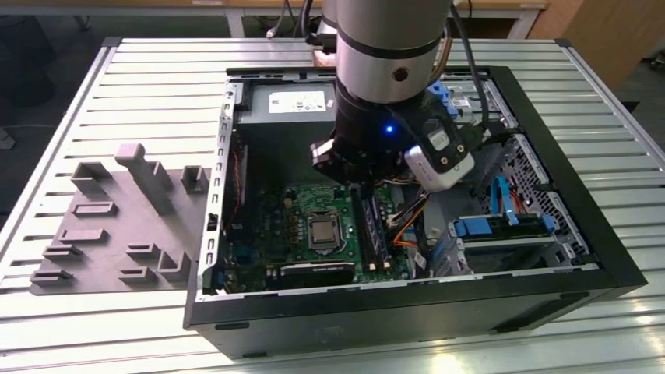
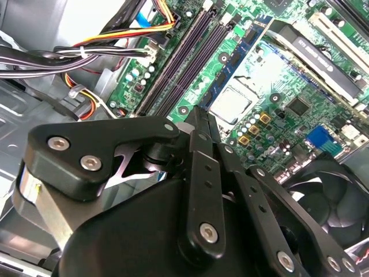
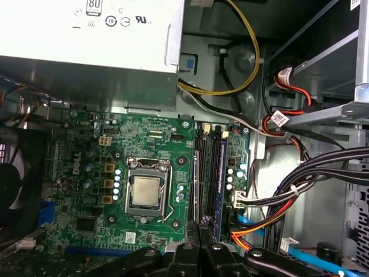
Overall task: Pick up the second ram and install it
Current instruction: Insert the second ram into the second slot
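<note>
One arm reached down into the open computer case in the exterior view, its end effector poised just above the motherboard. Directly beneath it ran the memory slots, their long axis leading from the end effector toward the case's near wall. A dark stick stood in that bank, likely the second ram, though from here I could not tell whether it was gripped. The grey holder tray lay on the bench outside the case, toward the exterior view's left of it.

In the second wrist view the end effector's black linkage was drawn together to a narrow tip, clenched or nearly so. The slots stretched away from that tip, beside the processor socket.

In the first wrist view the fingertips met in line with the slots, beside the socket. A thin dark edge rose between them, so I judged the ram held edge-on over its slot, its length parallel to the bank; seating could not be confirmed.
</note>
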Available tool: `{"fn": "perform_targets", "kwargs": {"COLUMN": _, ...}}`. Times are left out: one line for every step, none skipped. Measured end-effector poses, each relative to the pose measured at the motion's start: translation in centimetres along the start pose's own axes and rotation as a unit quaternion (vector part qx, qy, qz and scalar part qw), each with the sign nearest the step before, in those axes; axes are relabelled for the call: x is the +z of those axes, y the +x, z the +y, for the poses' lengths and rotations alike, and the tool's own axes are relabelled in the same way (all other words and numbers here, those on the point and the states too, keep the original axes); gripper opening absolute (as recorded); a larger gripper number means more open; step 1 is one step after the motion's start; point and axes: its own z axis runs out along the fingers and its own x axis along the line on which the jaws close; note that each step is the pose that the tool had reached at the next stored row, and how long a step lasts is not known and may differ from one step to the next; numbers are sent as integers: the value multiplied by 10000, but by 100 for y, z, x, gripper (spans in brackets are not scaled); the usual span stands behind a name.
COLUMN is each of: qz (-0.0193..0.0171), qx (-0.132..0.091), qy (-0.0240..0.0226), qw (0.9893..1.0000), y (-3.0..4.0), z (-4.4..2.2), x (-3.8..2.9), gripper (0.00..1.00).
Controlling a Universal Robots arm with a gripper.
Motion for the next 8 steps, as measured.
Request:
{"fn": "perform_targets", "kwargs": {"qz": 0, "qx": 0, "qy": -1, "qw": 10000, "y": 0, "z": 0, "x": 4, "gripper": 11}}
{"fn": "perform_targets", "kwargs": {"qz": 0, "qx": 0, "qy": -1, "qw": 10000, "y": 0, "z": 0, "x": 7, "gripper": 11}}
{"fn": "perform_targets", "kwargs": {"qz": 0, "qx": 0, "qy": -2, "qw": 10000, "y": 1, "z": 0, "x": 10, "gripper": 11}}
{"fn": "perform_targets", "kwargs": {"qz": 0, "qx": 1, "qy": -3, "qw": 10000, "y": 1, "z": -1, "x": 13, "gripper": 11}}
{"fn": "perform_targets", "kwargs": {"qz": 0, "qx": 1, "qy": -4, "qw": 10000, "y": 1, "z": -1, "x": 16, "gripper": 11}}
{"fn": "perform_targets", "kwargs": {"qz": 0, "qx": 0, "qy": -4, "qw": 10000, "y": 1, "z": -1, "x": 18, "gripper": 11}}
{"fn": "perform_targets", "kwargs": {"qz": 0, "qx": 0, "qy": -5, "qw": 10000, "y": 1, "z": -1, "x": 20, "gripper": 11}}
{"fn": "perform_targets", "kwargs": {"qz": 0, "qx": 0, "qy": -5, "qw": 10000, "y": 1, "z": -1, "x": 22, "gripper": 11}}
